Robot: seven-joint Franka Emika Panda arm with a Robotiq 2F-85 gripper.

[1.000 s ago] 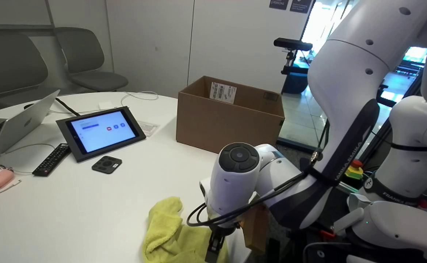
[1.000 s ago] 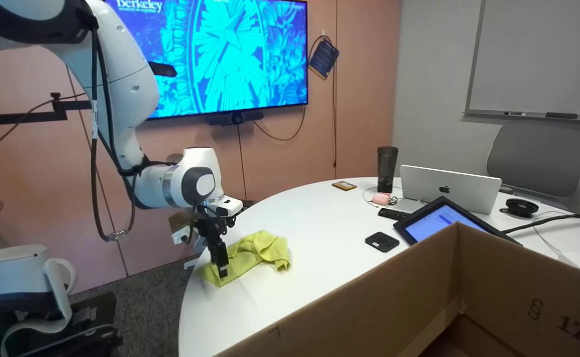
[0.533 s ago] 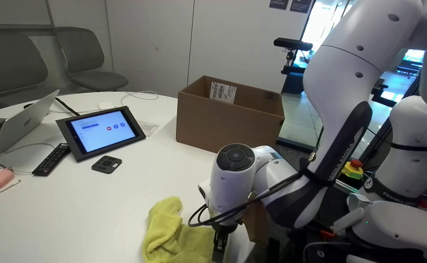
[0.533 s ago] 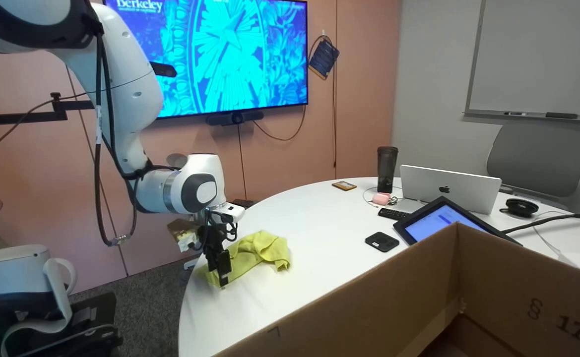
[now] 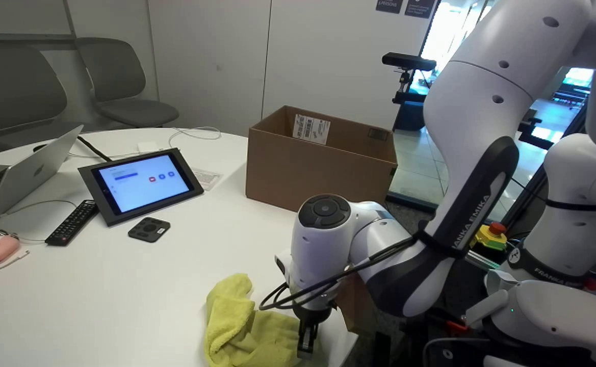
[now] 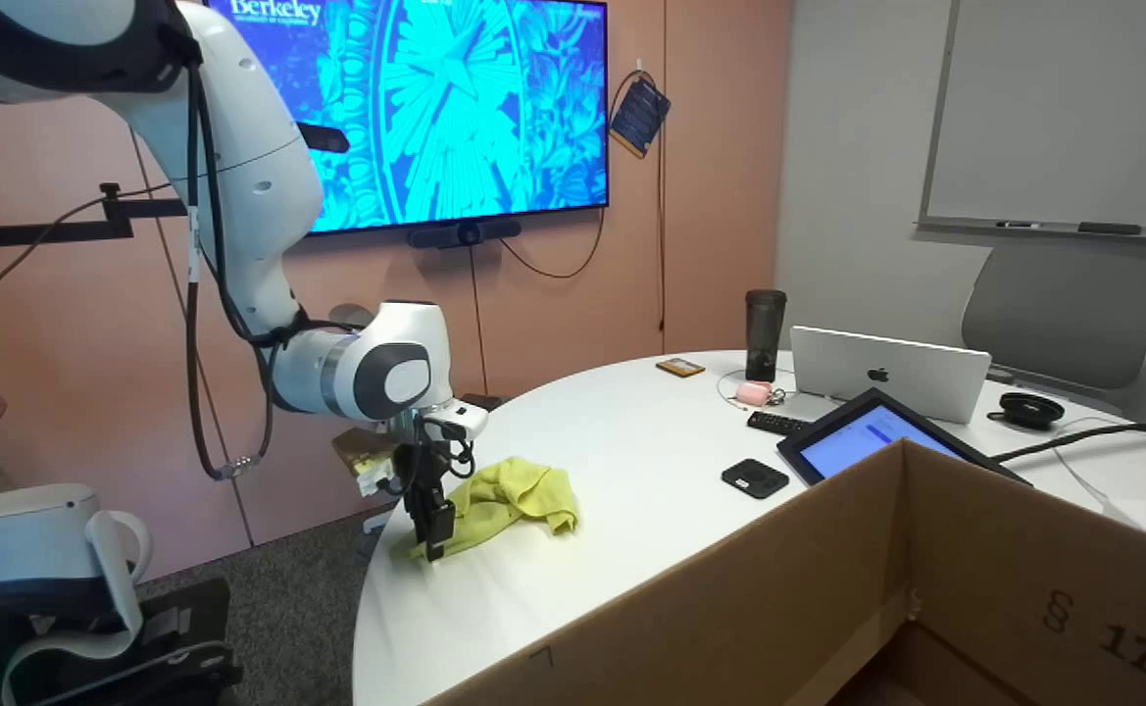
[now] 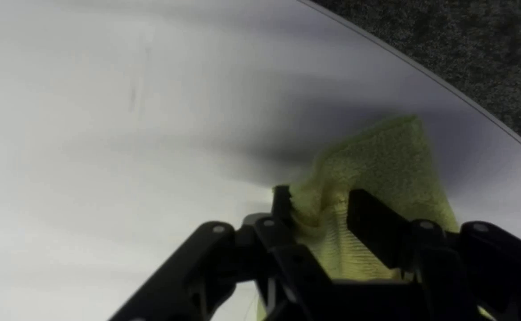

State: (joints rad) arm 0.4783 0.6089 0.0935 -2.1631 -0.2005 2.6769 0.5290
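The white table is the largest item; its curved edge shows in both exterior views, and in the wrist view dark carpet lies beyond it. My arm is bent down over the table near that edge. A lit display, blue and cyan, bears the word Berkeley. A brown cardboard box stands uncovered at the top, with a printed label on an inner wall.

The silver laptop stands with its screen raised. The tablet, lit and tilted, sits between laptop and box in an exterior view. The yellow-green towel lies crumpled on the table near its edge, well apart from the box; in the wrist view one corner points toward the edge. My gripper points down at the end of this towel.

A dark tumbler stands upright beside the laptop. A black remote control lies just beside the tablet, a square black device likewise. A pink case lies near the laptop. My fingers stand partly apart, the towel gathered in folds in the gap between them.
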